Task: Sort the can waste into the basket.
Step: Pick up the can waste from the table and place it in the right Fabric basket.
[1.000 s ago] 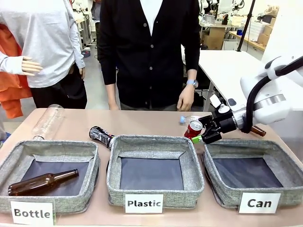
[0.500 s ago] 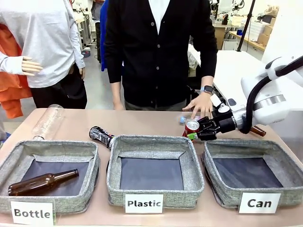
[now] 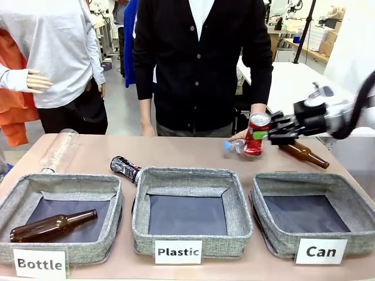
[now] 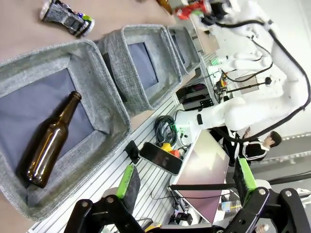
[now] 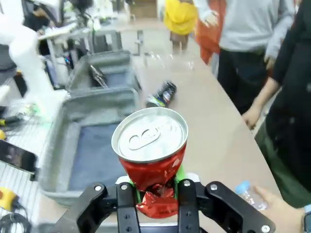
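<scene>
**Right end effector** (image 3: 268,135): clenched on the red can (image 3: 256,133). The crushed lower body sits between the green pads, with the silver top upward. The can hangs clear of the desk (image 3: 187,153), beyond the far left corner of the basket (image 3: 345,202) labelled "Can".

**Black can** (image 3: 125,168): lies on the desk behind the "Plastic" bin (image 3: 241,205).

**Left end effector** (image 4: 184,177): released, jaws wide, facing the "Bottle" bin (image 4: 109,92), which holds a brown bottle (image 4: 48,143).

**Person's hand** (image 3: 239,136): just behind the red can.
</scene>
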